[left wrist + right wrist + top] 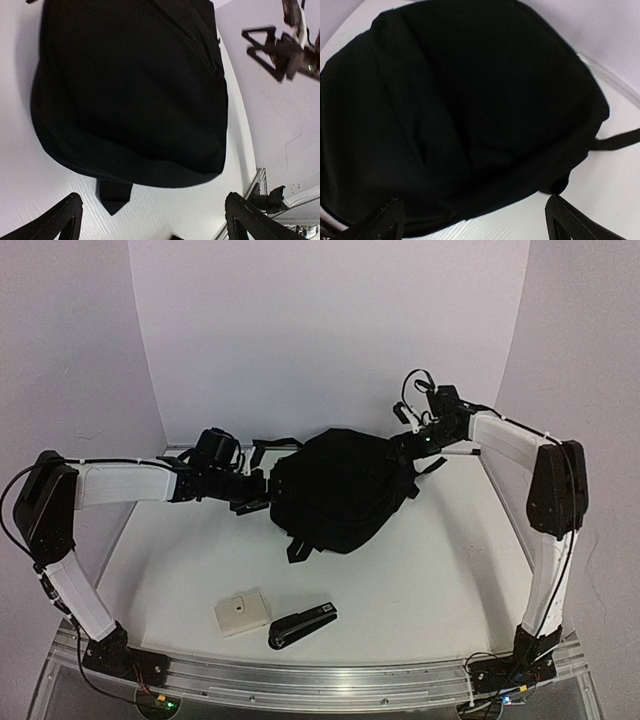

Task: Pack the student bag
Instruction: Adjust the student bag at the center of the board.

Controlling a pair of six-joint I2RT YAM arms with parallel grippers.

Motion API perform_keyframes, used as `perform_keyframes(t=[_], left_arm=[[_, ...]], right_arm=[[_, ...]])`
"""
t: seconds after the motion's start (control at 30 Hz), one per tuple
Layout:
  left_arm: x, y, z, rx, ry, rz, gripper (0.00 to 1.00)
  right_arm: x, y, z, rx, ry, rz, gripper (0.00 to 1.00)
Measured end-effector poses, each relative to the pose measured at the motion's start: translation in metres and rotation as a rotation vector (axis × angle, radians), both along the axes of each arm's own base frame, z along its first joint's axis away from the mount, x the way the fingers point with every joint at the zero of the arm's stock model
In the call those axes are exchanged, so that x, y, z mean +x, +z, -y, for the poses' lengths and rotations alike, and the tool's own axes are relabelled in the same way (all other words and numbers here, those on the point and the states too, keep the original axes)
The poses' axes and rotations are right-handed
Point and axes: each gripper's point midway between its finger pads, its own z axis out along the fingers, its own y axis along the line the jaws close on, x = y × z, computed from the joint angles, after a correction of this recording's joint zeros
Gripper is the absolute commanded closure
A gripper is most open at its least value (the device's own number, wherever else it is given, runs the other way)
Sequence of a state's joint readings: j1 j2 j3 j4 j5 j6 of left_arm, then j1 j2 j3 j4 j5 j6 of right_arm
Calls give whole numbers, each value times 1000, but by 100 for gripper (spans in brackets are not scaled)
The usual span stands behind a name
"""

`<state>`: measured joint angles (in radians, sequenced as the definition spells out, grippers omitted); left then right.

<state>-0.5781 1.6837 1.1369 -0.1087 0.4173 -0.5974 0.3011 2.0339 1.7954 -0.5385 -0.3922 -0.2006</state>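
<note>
Black student bag point(340, 485) lies mid-table twd the back, w/ left gripper point(255, 502) and right gripper point(405, 447) flanking it, both jaws spread wide, holding nothing. Prob. early prep. Next move needs the bag opened, then stapler point(302, 624) fetched.

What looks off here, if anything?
Nothing spilled or damaged. The student bag lies slumped in the middle, straps splayed; the stapler and a beige square item sit outside it, nearer the arm bases.
</note>
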Motion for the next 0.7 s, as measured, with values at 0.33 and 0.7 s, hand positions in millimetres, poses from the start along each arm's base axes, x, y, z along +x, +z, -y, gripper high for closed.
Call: perform_keyframes(t=[0.33,0.7], left_arm=[[-42,-49,40,29,-61,-94,9],[-19,-76,57,0,-32,-153,55]], right_arm=[[91,1,8,1,-157,106,2],[104,-71,11,83,-168,-31,43]])
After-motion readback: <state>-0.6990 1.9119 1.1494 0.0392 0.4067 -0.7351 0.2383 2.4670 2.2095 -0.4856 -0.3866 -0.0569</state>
